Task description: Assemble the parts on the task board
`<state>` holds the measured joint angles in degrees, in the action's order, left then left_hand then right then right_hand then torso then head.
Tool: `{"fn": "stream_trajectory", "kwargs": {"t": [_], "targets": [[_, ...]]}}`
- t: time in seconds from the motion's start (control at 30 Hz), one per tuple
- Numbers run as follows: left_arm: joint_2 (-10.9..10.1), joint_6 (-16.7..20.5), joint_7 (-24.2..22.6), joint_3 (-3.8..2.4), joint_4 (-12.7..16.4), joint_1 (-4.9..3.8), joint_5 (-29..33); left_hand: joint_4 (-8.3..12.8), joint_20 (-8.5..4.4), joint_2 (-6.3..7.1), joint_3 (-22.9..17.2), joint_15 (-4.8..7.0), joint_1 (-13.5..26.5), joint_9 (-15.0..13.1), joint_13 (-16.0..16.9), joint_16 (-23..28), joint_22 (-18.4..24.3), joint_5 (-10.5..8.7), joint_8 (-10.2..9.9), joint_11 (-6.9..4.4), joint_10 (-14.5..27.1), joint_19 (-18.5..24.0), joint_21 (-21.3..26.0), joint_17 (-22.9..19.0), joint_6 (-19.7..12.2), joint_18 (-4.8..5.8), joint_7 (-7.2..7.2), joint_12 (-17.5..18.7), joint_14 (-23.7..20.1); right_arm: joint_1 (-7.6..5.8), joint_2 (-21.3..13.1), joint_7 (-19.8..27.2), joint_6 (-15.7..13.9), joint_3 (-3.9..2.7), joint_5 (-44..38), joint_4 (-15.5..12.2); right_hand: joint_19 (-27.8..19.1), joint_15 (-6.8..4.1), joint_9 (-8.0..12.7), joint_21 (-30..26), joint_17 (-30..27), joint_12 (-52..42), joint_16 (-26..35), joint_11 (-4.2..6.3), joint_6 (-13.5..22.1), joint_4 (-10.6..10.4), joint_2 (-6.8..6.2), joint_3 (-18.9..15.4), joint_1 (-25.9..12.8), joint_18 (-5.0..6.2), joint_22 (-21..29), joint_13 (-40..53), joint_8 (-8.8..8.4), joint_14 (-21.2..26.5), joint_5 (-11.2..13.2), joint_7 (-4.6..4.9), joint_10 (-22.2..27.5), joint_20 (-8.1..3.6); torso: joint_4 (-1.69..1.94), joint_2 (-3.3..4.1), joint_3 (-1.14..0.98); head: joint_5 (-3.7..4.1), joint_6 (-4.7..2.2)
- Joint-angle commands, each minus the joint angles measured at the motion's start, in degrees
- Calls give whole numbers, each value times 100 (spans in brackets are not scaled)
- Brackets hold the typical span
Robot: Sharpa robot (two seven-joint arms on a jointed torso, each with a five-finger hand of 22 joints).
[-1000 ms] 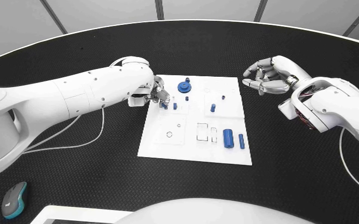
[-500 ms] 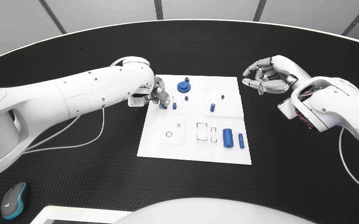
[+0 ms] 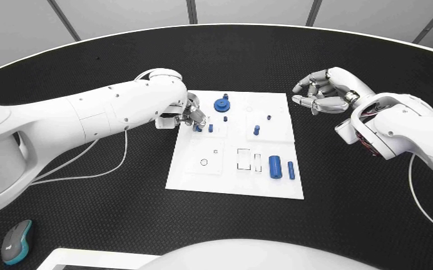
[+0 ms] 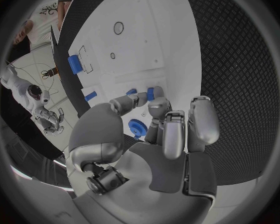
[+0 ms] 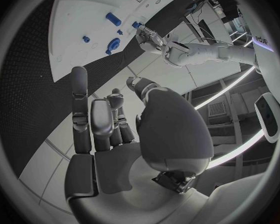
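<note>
Fingers of the left hand (image 3: 188, 115) pinch a small blue peg (image 3: 198, 127) at the upper left of the white task board (image 3: 226, 176), with a second short peg (image 3: 211, 128) just beside it and a blue gear (image 3: 222, 104) above and to the right. Further right on the board stands another peg (image 3: 256, 130); two blue cylinders (image 3: 275, 166) lie at its lower right. Well apart, over the black counter (image 3: 90, 207) at the right, the right hand (image 3: 321, 93) hangs with its fingers curled in on nothing.
</note>
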<state>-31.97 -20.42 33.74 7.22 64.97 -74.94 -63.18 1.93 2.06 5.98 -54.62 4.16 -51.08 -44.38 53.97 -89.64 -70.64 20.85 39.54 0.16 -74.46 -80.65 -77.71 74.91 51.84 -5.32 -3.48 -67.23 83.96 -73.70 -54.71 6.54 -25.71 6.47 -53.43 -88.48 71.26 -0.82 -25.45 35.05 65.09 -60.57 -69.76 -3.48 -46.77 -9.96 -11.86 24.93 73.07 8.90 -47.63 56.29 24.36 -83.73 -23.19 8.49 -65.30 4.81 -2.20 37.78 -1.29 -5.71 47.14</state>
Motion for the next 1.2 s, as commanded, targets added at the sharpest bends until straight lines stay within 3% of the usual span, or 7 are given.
{"fn": "stream_trajectory", "kwargs": {"t": [0.03, 0.37, 0.9, 1.2], "targets": [[26, -50, 4, 0, -22, 0, 0, 760, -35, -44, -745, 38, -108, 5, 12, -36, -9, 18, -13, -144, -167, -24, -34, 1509, 41, 88, 29, -37, 604, 0, -2, -1, 0, 0, 0, -4, 35, -25, 8, -12, 7, 5, 23, 11, 51, 11, -22, 34, 39, 80, -10, -9, 35, -37, -39, -9, -3, 3, -5, 4, -4, 3, 15], [111, -168, 54, 3, -124, 2, 0, 757, -35, -42, -738, 38, -117, 2, 2, -36, -3, 17, -17, -144, -164, -21, -30, 1509, 41, 86, 29, -30, 604, 0, -18, -4, -2, 0, 0, -30, 35, -25, 8, -12, 7, 5, 23, 11, 51, 11, -22, 34, 39, 80, -10, -9, 35, -37, -39, -9, -3, 3, -5, 4, -6, 20, 27], [170, 109, 181, 4, -182, 3, 0, 718, -34, -53, -698, 36, -161, -13, -63, -36, 15, 2, -48, -139, -140, -10, -17, 1509, 29, 82, 21, 17, 604, 0, -30, -2, 2, 0, 0, -47, 35, -25, 8, -12, 7, 5, 23, 11, 51, 11, -22, 34, 39, 80, -10, -9, 35, -37, -39, -9, -3, 3, -5, 1, -3, 27, 33], [215, -52, 216, 5, -226, 4, 0, 677, -31, -57, -657, 29, -195, -34, -105, -33, 60, -20, -75, -130, -114, 14, 14, 1502, 9, 72, 11, 52, 602, 0, -33, -7, 15, 0, 0, -53, 35, -25, 8, -12, 7, 5, 23, 11, 51, 11, -22, 34, 39, 80, -10, -9, 35, -37, -39, -9, -3, 3, -4, 1, -2, 33, 46]]}}
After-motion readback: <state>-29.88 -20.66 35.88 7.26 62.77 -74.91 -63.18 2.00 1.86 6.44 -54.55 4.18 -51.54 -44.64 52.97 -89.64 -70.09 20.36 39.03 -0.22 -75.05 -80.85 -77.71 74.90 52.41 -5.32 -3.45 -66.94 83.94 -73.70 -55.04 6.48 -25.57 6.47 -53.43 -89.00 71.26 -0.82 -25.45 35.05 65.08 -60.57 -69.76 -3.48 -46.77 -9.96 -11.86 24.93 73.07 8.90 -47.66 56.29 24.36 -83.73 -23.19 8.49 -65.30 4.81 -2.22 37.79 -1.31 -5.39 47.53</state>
